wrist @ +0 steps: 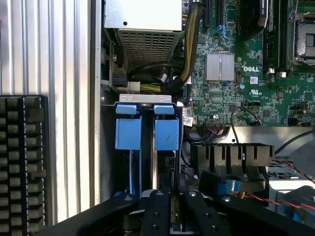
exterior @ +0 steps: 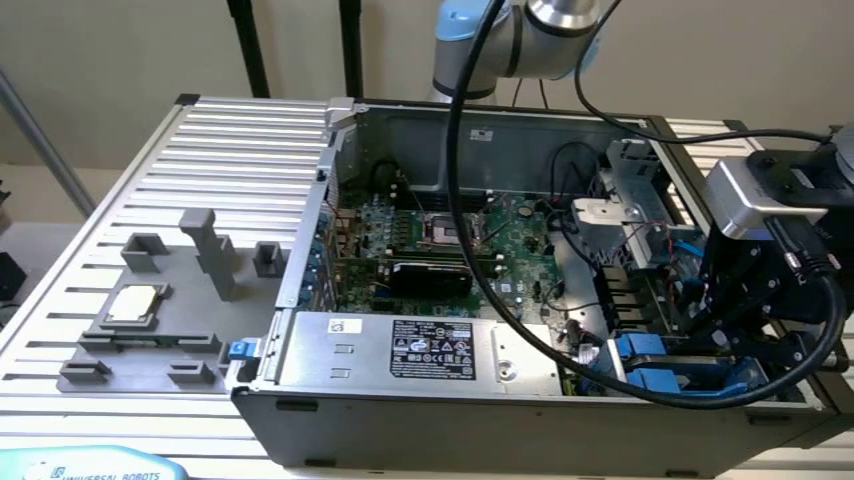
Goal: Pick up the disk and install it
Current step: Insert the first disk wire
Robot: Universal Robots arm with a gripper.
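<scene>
The jaws' state cannot be told as the gripper (exterior: 747, 320) hangs over the blue-railed disk (wrist: 147, 132) seated in the computer case's (exterior: 400, 405) corner bay.

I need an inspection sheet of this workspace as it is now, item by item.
Surface: slatted metal table carrying an open computer case.
Job's things: disk, blue carrier tabs showing, sits in the drive bay at the case's corner.
Clutter: grey fixture blocks; small silver chip on one.
Grippers: gripper directly over the disk.
Cables: black cable hangs from the arm across the motherboard.
Surroundings: beige wall.
</scene>
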